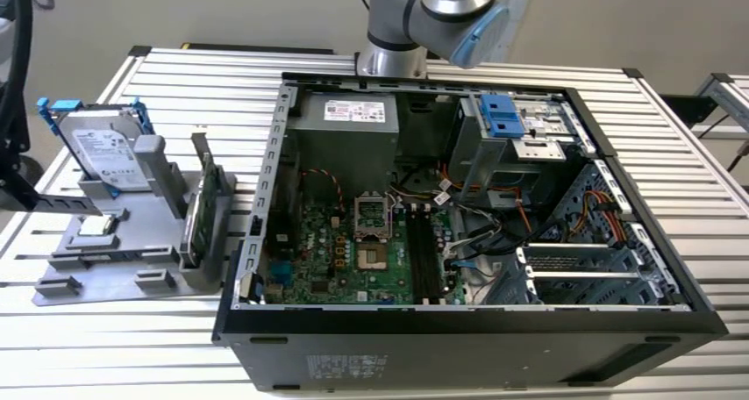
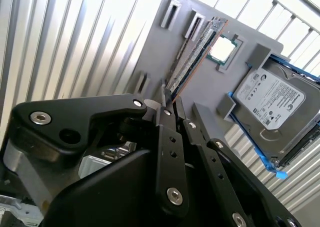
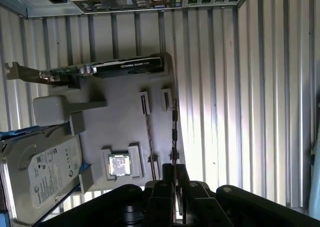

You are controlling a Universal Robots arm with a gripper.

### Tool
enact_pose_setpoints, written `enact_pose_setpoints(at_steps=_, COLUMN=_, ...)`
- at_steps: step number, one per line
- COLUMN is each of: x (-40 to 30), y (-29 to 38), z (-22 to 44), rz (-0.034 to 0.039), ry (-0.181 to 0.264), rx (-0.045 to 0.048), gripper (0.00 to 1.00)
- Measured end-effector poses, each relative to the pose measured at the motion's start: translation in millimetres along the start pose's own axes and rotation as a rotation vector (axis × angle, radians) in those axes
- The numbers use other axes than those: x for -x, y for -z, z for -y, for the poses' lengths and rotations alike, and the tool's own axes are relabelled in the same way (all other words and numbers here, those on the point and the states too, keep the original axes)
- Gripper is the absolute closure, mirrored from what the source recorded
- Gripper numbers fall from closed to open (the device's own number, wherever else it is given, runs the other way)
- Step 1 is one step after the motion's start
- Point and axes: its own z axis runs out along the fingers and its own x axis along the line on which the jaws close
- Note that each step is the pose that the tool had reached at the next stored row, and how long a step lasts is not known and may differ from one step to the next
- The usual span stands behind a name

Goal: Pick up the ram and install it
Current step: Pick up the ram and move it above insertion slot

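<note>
Gripping ram (image 2: 195,57) | hand (image 2: 170,101) closed on its end | at grey tray (image 2: 155,49)

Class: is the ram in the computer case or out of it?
Out: the gripper holds the ram over the grey tray, beside the hard drive.

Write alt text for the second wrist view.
A black gripper clamps one end of a slim ram stick over a grey holder tray on a ribbed metal table. The tray also carries a square processor chip and a silver hard drive with blue rails.
</note>
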Motion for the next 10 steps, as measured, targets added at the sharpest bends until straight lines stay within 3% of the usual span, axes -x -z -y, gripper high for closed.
enact_pose_setpoints(at_steps=10, x=-0.3, y=12.6, z=1.1, rz=0.0, ry=0.0, rx=0.0, gripper=1.0)
